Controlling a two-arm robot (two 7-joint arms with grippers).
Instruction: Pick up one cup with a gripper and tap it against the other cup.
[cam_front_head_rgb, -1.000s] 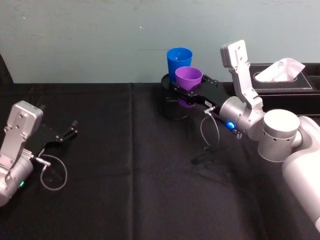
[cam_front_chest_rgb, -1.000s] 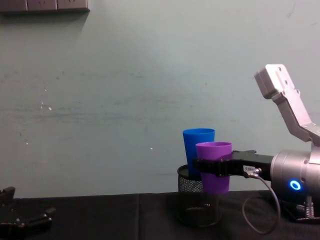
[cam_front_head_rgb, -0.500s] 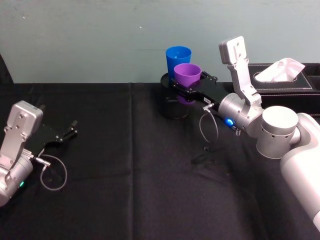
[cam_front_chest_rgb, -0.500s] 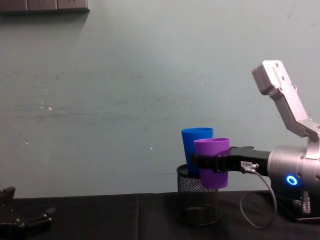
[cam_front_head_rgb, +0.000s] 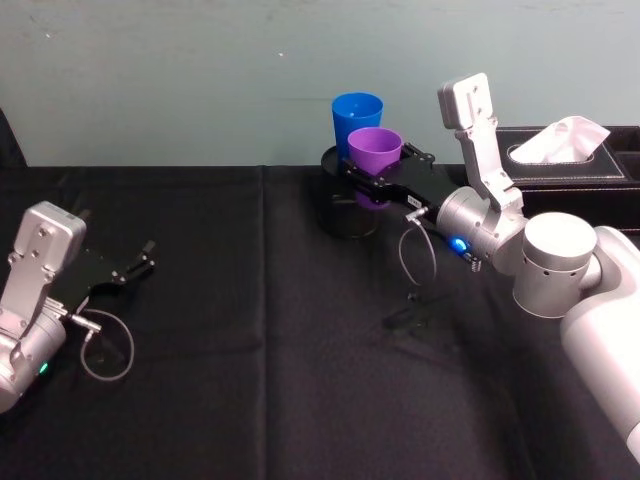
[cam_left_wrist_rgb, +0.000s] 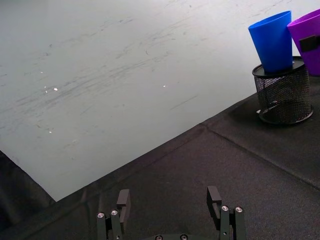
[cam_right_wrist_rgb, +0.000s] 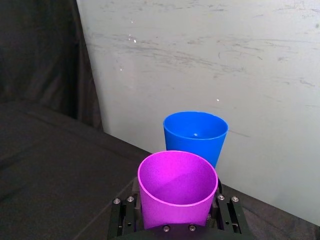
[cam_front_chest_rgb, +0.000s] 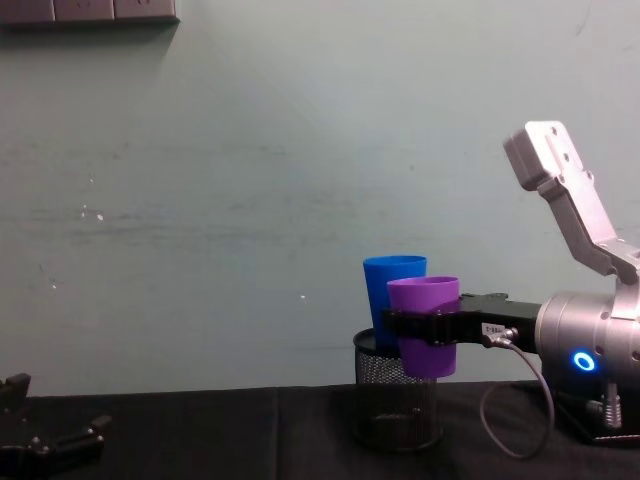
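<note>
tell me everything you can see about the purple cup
The purple tapered plastic tumbler is handle-less, smooth, opaque, wider at its open rim, and empty inside. It hangs upright in the air, with the right gripper shut around its middle. Right behind it stands the taller bright blue plastic tumbler, seated in a black mesh pen holder; whether the cups touch cannot be told.

arms (cam_front_head_rgb: 555, 265) silver-grey | right hand (cam_front_head_rgb: 378, 160) black, white label (cam_front_chest_rgb: 492, 327) | wrist ring (cam_front_chest_rgb: 583, 361) blue

Right tool (cam_front_head_rgb: 376, 178) aloft, clasped; left tool (cam_front_head_rgb: 138, 259) spread
</note>
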